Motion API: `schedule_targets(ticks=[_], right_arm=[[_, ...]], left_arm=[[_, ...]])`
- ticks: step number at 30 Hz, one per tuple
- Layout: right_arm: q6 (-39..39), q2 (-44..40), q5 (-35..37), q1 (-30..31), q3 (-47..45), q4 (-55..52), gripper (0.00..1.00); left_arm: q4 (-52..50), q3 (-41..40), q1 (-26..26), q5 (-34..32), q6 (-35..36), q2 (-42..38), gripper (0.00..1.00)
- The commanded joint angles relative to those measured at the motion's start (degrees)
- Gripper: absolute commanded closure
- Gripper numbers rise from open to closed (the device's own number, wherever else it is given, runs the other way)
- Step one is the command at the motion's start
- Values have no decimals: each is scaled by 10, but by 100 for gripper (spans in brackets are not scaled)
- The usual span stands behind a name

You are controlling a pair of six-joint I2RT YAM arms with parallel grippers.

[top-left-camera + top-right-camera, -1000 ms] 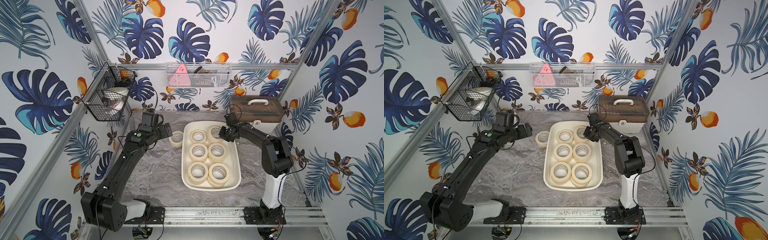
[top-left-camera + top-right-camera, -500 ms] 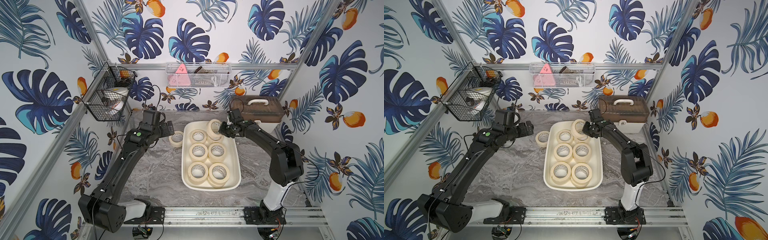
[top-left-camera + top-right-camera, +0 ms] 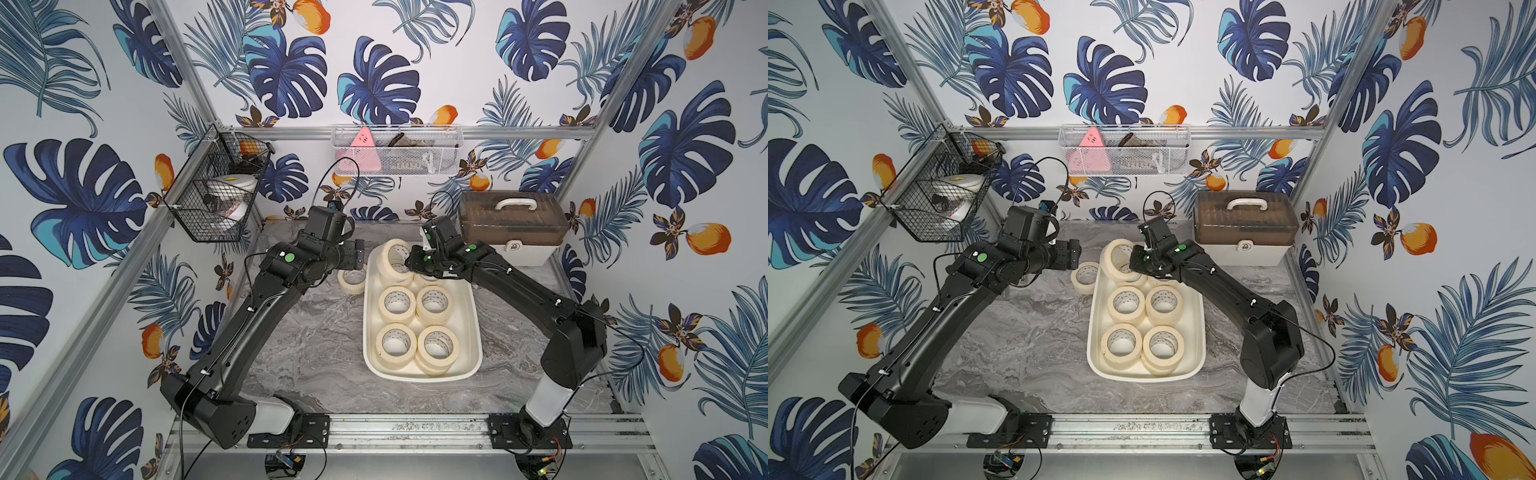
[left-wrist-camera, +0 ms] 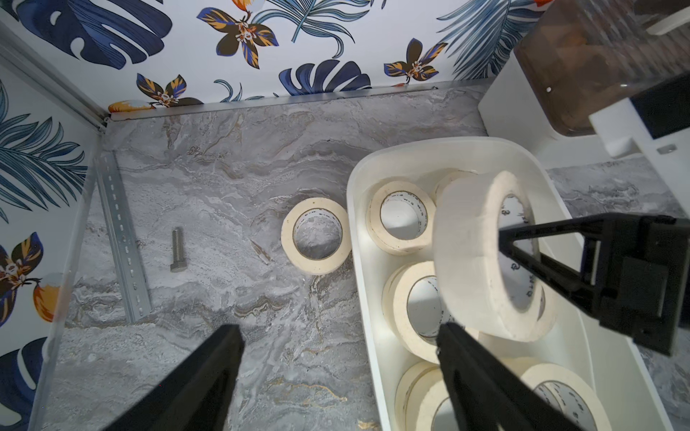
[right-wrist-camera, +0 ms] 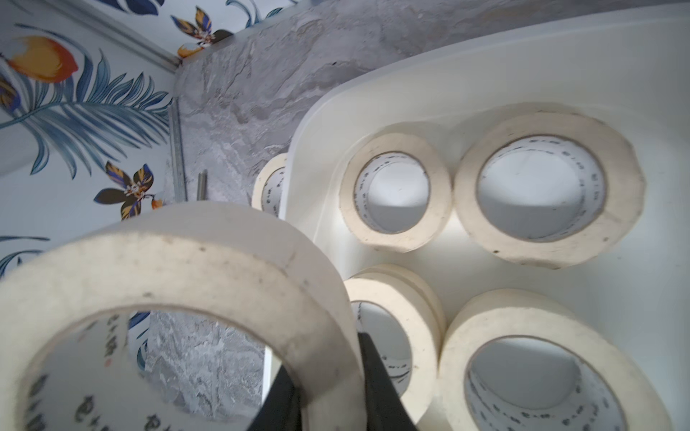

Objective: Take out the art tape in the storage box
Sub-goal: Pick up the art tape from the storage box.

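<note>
The storage box [image 3: 420, 376] is a white tub on the marble table, and it holds several cream art tape rolls [image 3: 397, 303] lying flat, some stacked. My right gripper [image 3: 411, 262] is shut on the wall of one art tape roll [image 3: 394, 258], which hangs tilted above the box's far end. In the right wrist view the fingers pinch that roll [image 5: 186, 261] at the gripper [image 5: 325, 358]. My left gripper [image 4: 338, 330] is open and empty, just left of the box's far corner, facing the held roll [image 4: 466, 253]. Another roll [image 3: 351, 280] lies on the table beside the box.
A cream case with a brown lid [image 3: 513, 226] stands at the back right, close behind the right arm. A black wire basket [image 3: 220, 195] hangs on the left wall and a white mesh basket [image 3: 395, 149] on the back wall. A bolt [image 4: 178, 250] and a metal rail [image 4: 123, 242] lie at the far left.
My right gripper has lifted a roll out of the box's far right corner and carried it up and to the left. The left gripper has shifted slightly towards the box.
</note>
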Motion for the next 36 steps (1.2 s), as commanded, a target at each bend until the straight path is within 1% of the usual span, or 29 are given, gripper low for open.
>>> schedule_targets(ticks=[1,5,12,23,27,31,33,35,36], right_arm=[[-6,8,22,24,21,-11,91],[-6,18,34,57,40,-17,91],[-4,37,49,93,62,-24,91],[-2,61,59,118,86,-31,91],[-1,66,63,122,89,-32,91],[-1,63,66,123,87,-32,89],[0,60,65,124,85,-30,88],[0,55,65,125,80,-25,85],[0,53,65,125,78,-24,82]], left_arm=[[-30,10,-8,-6,22,6,14],[-45,14,-15,-1,28,18,17],[-49,-2,-15,-2,37,21,23],[-38,-38,-15,5,46,24,27],[-34,-44,-15,6,46,33,32],[-42,-45,-15,-4,47,43,48],[-42,-47,-15,-5,47,47,57],[-43,-50,-15,-10,41,48,67],[-41,-51,-15,-11,39,48,72]])
